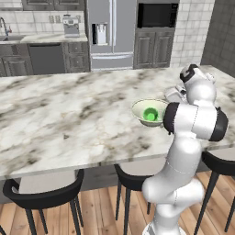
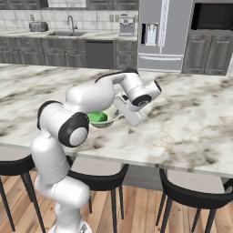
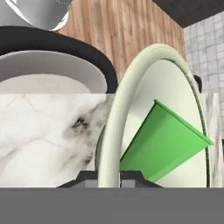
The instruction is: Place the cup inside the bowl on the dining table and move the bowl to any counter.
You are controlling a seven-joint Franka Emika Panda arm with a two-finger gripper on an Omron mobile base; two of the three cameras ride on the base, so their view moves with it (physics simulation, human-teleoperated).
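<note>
The gripper (image 3: 109, 177) straddles the near rim of the bowl (image 3: 131, 109), one dark fingertip on each side of the pale edge in the hand view, so it looks clamped on that rim — the contact itself sits at the very bottom of the picture, so how firm the pinch is cannot be told. Inside the bowl lies the cup (image 3: 164, 142), standing upright with its open mouth facing up. From the left base view the bowl (image 1: 149, 111) sits at or just above the middle of the dining table (image 1: 69, 114), with the cup (image 1: 150, 114) a green patch in its hollow; whether the bowl is lifted clear of the marble cannot be told.

The first half of the task reads as done, and the step in hand is carrying the bowl away. A one-sided rim grip on a wide shallow dish will want to pivot, so the arm should keep the bowl level — any tilt toward the far lip lets the loose cup tip out. It should rise clear before swinging, move slowly, and keep off the black stools (image 1: 43, 195) below. The counter (image 2: 68, 34) along the tiled wall is well apart across the island, so the base likely has to drive.
</note>
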